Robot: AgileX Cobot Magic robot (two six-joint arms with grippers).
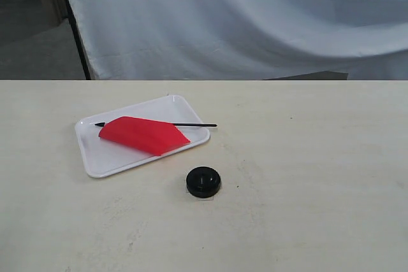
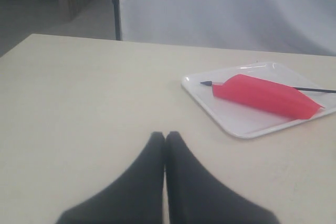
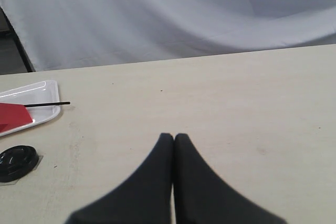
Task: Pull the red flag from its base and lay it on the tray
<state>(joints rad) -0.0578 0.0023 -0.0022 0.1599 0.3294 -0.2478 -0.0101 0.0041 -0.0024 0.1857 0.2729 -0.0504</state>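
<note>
The red flag (image 1: 144, 135) lies flat on the white tray (image 1: 105, 160), its black pole sticking out past the tray's right rim. It also shows as the red flag (image 2: 265, 95) on the tray (image 2: 239, 124) in the left wrist view, and partly as the flag (image 3: 13, 115) on the tray (image 3: 39, 114) in the right wrist view. The round black base (image 1: 203, 181) stands alone on the table in front of the tray; the base (image 3: 17, 162) holds nothing. My left gripper (image 2: 165, 136) and right gripper (image 3: 174, 137) are shut, empty, well away from both. Neither gripper shows in the exterior view.
A pale beige table (image 1: 306, 176) carries everything. A white cloth backdrop (image 1: 242, 17) hangs behind its far edge, with a dark post (image 1: 78, 36) and floor at the far left.
</note>
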